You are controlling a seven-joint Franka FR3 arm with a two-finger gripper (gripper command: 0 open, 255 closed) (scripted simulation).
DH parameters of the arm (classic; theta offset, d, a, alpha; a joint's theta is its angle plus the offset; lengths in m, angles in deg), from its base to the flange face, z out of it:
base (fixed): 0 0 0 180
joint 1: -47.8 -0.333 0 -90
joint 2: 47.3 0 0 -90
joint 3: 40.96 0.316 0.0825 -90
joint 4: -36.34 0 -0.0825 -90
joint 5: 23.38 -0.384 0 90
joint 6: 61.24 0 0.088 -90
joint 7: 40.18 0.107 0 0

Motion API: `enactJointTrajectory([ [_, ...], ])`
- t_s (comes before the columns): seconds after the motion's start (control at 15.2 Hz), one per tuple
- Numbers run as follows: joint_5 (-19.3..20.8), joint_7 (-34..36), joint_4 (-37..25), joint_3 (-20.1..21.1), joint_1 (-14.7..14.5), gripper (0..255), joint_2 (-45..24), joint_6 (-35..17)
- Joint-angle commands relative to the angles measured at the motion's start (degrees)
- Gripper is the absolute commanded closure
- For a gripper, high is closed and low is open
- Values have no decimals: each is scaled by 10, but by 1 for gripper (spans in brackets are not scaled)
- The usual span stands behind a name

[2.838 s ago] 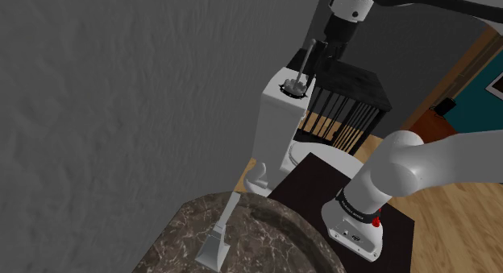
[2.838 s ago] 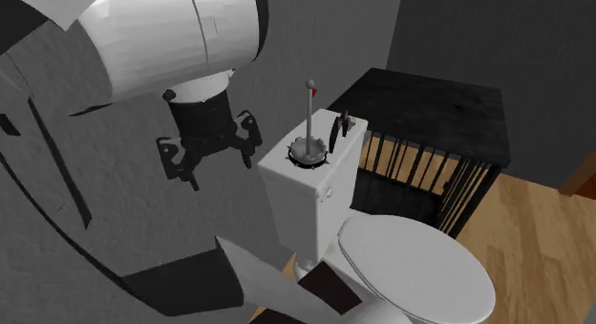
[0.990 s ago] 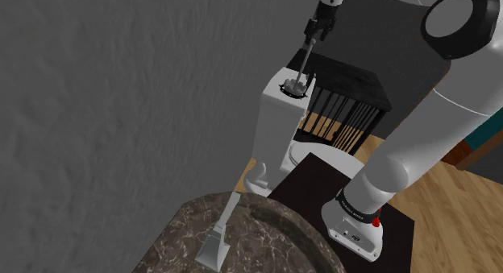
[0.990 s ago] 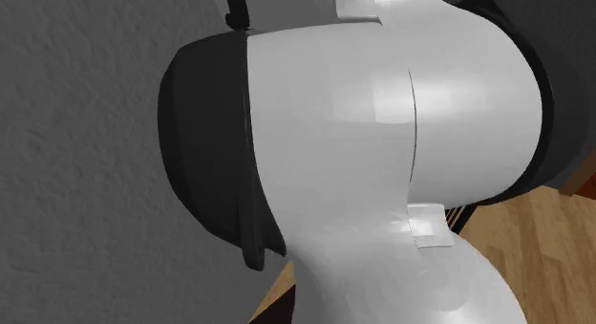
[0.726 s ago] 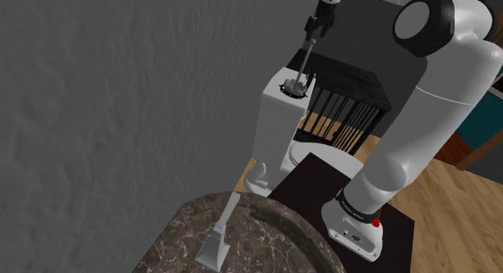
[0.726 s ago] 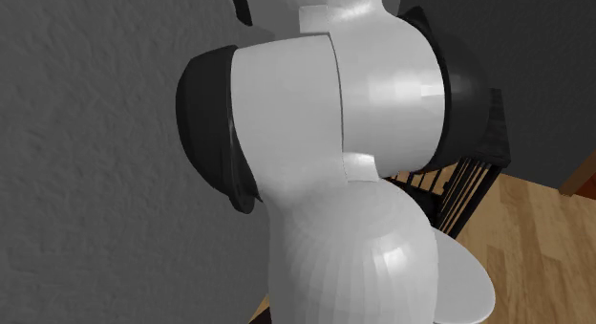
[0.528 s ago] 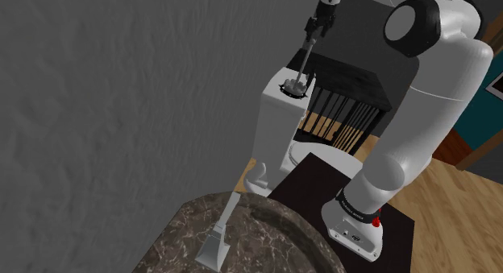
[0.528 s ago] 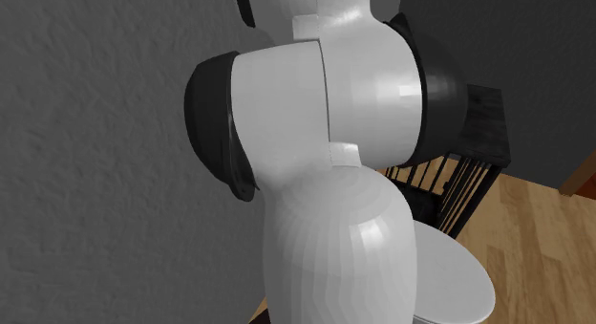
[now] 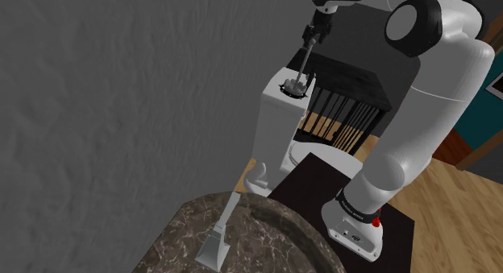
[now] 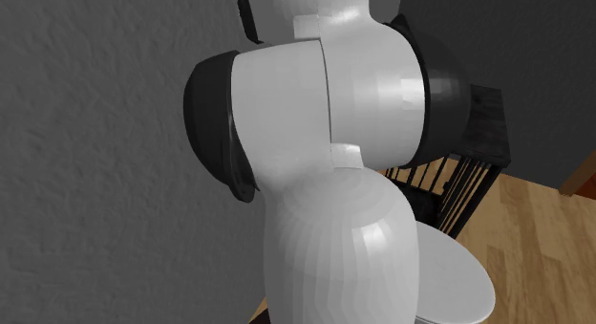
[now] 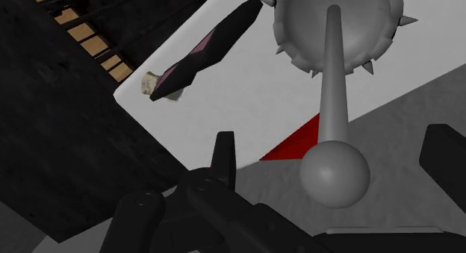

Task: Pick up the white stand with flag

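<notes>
The hand [image 11: 336, 139] is hanging open over the stand [image 11: 331, 87]. Its two black fingers [image 11: 224, 158] are standing well apart, and the round knob [image 11: 334, 174] at the top of the pole is lying between them, touching neither.

The stand is resting upright on the white toilet tank lid [image 11: 246, 102]. Its round, spiked base [image 11: 336, 24] is sitting flat on the lid, and a small red flag [image 11: 299, 139] is showing beside the pole, below the knob.

It is looking rigid and fairly light, with most of its weight probably low in the base. Taken high up, it is likely to hang straight rather than tip. The pole is appearing smooth and thin (so possibly slippery), which makes the stretch just under the knob the sensible place to close on. There the knob would be acting as a stop against sliding through. The flag is looking like the delicate part and is best left outside the pinch.

A dark, flat object [image 11: 205, 54] is lying on the lid beside the base, apart from it. Past the tank, a black barred cabinet [image 9: 347, 102] is standing.
</notes>
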Motion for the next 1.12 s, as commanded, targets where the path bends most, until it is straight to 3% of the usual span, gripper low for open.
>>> enactJointTrajectory([
  [0.0, 0, 0, 1, 0, 0, 255, 0, -1],
  [0.59, 0, 0, 2, 0, 0, 255, 0, -2],
  [1.06, -7, -10, -66, -1, 4, 255, -10, 55],
])
